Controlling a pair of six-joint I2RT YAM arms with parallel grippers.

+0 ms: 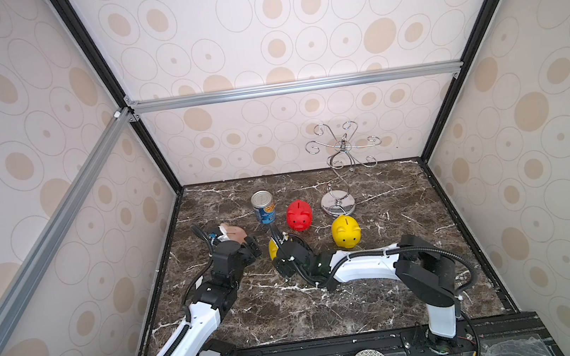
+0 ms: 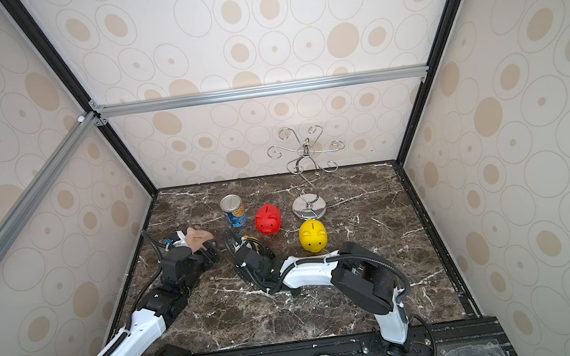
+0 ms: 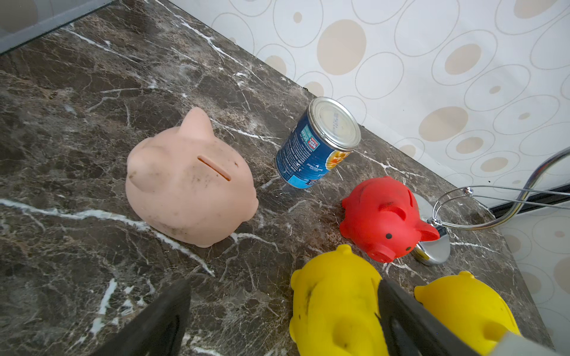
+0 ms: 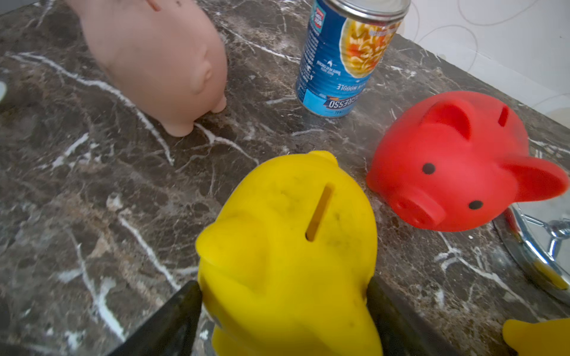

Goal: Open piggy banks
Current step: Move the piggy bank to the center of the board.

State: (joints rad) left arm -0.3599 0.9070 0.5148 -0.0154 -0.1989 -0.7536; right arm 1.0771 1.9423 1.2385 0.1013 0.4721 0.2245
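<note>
In both top views the pink pig sits at 10 o'clock on the tabletop, half hidden behind the left arm. The red pig stands just 12 o'clock of the middle, with the tin can beside it at 10 o'clock and the wire stand at 3 o'clock. The far yellow pig stands free at 4 o'clock from the red one. The near yellow pig, at 7 o'clock from the red one, shows there only as a sliver under the right arm.

The right wrist view gives what the top views hide. The near yellow pig is upright, slot up, and the right jaws press against both its flanks, pinching it. The noodle picture on the tin can also shows there.

The left wrist view shows the left jaws spread wide, with nothing gripped. One jaw crosses in front of the near yellow pig. Only here is the pink pig seen whole, on its feet, slot up, with dark smudges on its back
</note>
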